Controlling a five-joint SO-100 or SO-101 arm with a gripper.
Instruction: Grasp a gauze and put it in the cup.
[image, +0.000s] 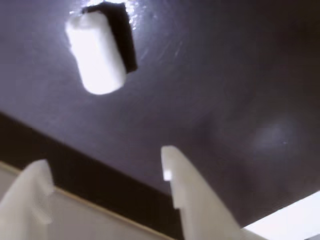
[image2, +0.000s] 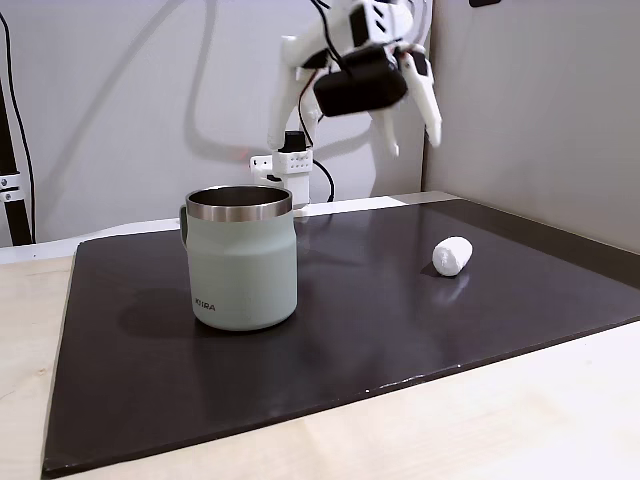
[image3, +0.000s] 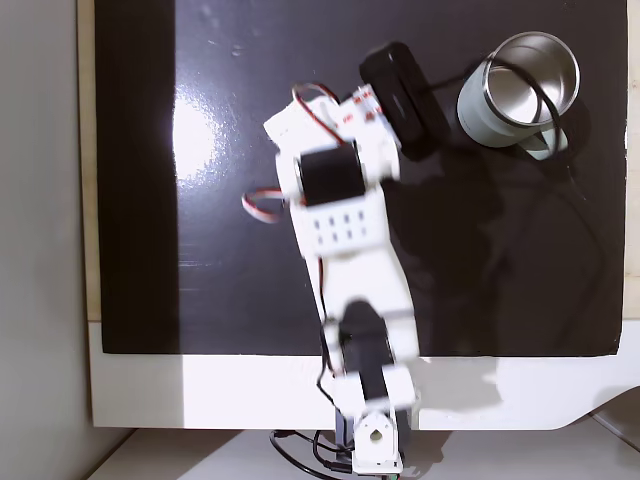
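Now the end effector (image2: 410, 130) hangs spread and empty above the dark mat (image2: 400, 340); it should come down straddling the gauze (image2: 452, 256), which lies well apart from the cup (image2: 241, 265).

Gauze (image2: 452, 255): white; cup (image2: 242, 270): pale sage-green, steel rim, dark lettering; mat (image2: 400, 330): glossy black; counter (image2: 520, 420): pale wood; end effector (image2: 412, 125): white.

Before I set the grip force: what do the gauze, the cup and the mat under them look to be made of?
The gauze looks like soft rolled white fabric, matte and slightly fuzzy. The cup seems metal: a bare shiny steel rim and inside, with a matte pale-green coat outside. The mat is dark, smooth and semi-glossy, mirroring lamp glare; plastic or coated board, I cannot tell which.
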